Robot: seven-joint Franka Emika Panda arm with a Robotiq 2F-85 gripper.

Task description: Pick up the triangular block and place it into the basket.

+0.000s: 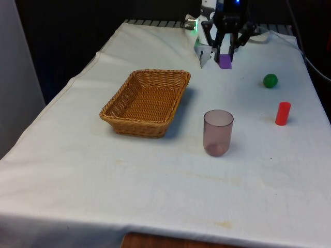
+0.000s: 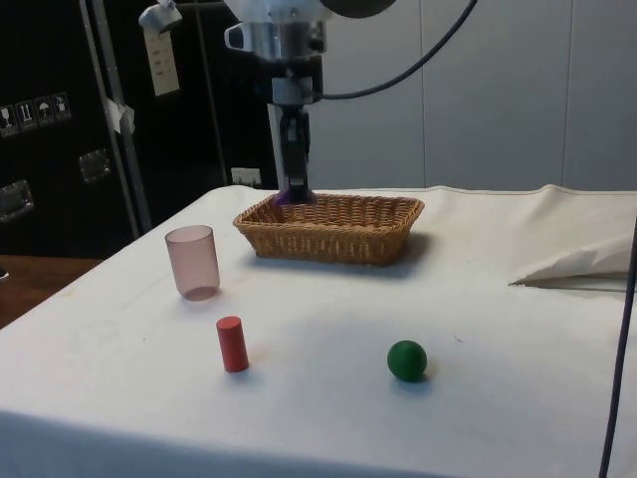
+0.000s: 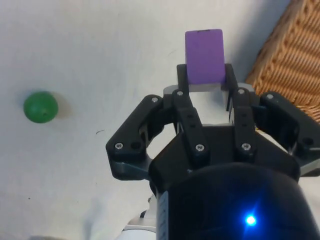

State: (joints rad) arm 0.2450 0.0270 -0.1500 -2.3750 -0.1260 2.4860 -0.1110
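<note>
Purple block (image 1: 225, 61) sits clamped between our gripper's (image 3: 205, 80) two fingers, near the table's far end, just beyond the wicker basket's (image 1: 147, 103) far corner. We see a green ball (image 1: 270, 80), a red cylinder (image 1: 282, 113) and a tinted cup (image 1: 217, 132) well apart.

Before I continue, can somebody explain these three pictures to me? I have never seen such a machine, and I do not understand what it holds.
It is a robot arm ending in a two-finger gripper. One camera looks along the table, one from its side, and one sits on the wrist, looking down past the fingers. The gripper is shut on a purple block, beside the wicker basket where the block should go. On the white cloth also stand a translucent cup and a red cylinder, and a green ball lies there too.
</note>
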